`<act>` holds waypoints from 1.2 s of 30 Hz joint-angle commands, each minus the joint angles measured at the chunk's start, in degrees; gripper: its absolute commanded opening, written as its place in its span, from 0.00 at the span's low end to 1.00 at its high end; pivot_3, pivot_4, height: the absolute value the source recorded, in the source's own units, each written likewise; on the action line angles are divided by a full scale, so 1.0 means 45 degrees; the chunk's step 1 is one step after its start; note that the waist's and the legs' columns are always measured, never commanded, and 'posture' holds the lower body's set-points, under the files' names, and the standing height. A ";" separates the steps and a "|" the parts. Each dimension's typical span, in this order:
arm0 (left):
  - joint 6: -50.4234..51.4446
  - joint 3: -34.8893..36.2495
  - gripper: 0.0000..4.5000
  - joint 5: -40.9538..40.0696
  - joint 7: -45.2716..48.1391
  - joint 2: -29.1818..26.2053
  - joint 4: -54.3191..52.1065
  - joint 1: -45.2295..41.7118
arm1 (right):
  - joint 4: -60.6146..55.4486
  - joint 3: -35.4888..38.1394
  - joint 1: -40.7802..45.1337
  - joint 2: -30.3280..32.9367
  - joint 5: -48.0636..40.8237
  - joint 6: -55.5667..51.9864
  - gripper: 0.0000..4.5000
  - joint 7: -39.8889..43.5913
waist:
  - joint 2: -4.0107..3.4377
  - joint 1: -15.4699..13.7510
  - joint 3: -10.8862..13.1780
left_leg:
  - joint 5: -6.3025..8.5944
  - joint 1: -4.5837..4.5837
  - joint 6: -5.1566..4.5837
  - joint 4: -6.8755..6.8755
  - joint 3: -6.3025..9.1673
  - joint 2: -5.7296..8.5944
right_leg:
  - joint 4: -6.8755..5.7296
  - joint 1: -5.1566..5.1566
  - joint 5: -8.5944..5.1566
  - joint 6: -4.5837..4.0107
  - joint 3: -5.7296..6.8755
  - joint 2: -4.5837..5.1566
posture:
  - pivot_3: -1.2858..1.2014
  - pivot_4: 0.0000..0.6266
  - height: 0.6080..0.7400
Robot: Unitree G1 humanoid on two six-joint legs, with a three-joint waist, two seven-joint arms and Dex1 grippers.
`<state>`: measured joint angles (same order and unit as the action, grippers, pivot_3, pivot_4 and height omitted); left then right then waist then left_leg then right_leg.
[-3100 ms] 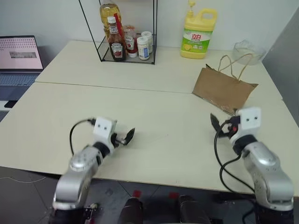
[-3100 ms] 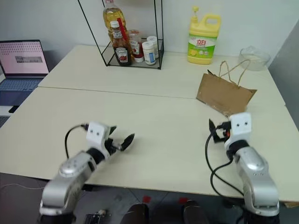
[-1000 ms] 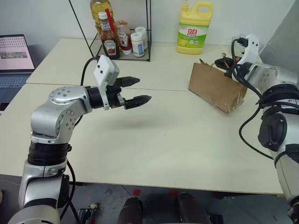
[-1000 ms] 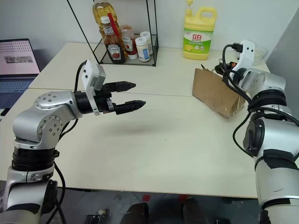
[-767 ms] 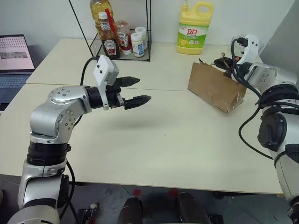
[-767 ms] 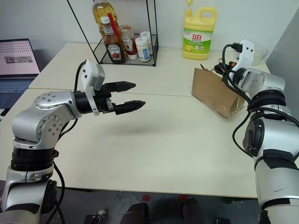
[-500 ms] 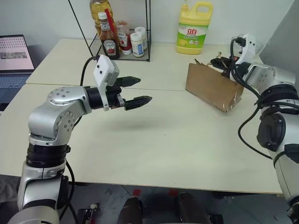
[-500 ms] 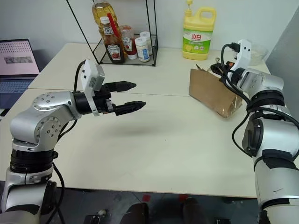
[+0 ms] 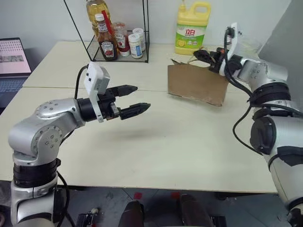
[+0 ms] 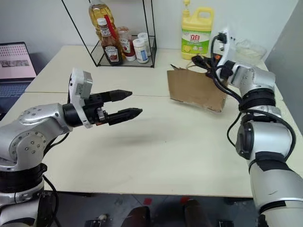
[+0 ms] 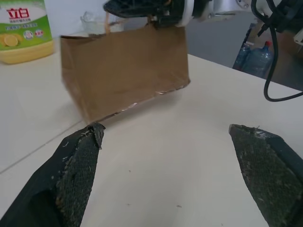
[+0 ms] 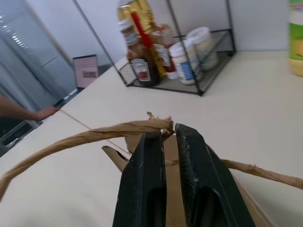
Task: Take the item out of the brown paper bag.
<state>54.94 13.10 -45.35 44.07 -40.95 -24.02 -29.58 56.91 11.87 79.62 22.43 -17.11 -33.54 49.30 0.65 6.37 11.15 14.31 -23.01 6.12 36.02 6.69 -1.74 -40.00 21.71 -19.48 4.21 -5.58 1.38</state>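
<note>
I have the right gripper (image 12: 163, 135) pressed together on a rope handle (image 12: 94, 136) at the top edge of the brown paper bag (image 9: 196, 84). The bag hangs toward two o'clock over the table (image 9: 180, 142), its lower edge off the surface and its body leaning. The yellow detergent jug (image 9: 191, 28) stands just behind it at twelve o'clock from the bag. The left gripper (image 9: 133, 100) hangs above the table at nine o'clock from the bag, well apart from it, jaws spread wide and empty.

The item cannot be seen; I judge it is inside the bag.

Handling assessment: the kraft paper is thin and light and creases readily. The handle is soft cord, so a pinch there steers the bag only loosely and it may swing. The mouth needs holding open before the left gripper enters. The bottle, I expect, is smooth, rigid plastic; I would grasp it across the body, not the cap.
</note>
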 commanded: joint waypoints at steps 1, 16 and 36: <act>0.0339 0.0880 1.00 -0.0628 -0.0777 -0.0180 -0.0909 0.0471 | -0.0828 0.0172 0.0279 -0.0620 -0.0595 0.0200 0.02 0.0284 | 0.0000 0.0015 0.0000 | -0.0002 -0.0001 -0.0002 0.0002 0.0001 0.0000 | 0.0000 0.0000 0.0000 0.0000 0.0000 0.0000 | 0.52 0.24 1.00; 0.0907 0.4182 1.00 -0.2322 -0.3141 -0.0818 -0.2790 0.3873 | 0.1157 0.0343 0.1211 -0.3958 -0.0608 0.2633 0.02 -0.0315 | 0.0002 0.0019 -0.0001 | -0.0012 0.0002 -0.0007 0.0016 0.0010 -0.0002 | -0.0025 0.0000 0.0001 -0.0002 0.0007 0.0000 | 0.52 0.24 1.00; 0.0370 0.3931 1.00 -0.2910 -0.3849 -0.1287 -0.2768 0.4256 | 0.2071 0.0342 0.0821 -0.5155 -0.0507 0.3980 0.02 -0.1964 | 0.0003 0.0043 -0.0002 | -0.0016 0.0008 -0.0004 0.0017 0.0014 -0.0004 | -0.0045 0.0003 0.0001 -0.0003 0.0008 -0.0006 | 0.52 0.24 1.00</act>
<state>58.10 30.60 -57.92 26.81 -45.64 -35.60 -9.84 68.41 12.22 81.66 -0.45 -18.49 -16.80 39.74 0.67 6.57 11.14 14.23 -22.98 6.10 36.09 6.75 -1.76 -40.20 21.73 -19.48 4.20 -5.54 1.35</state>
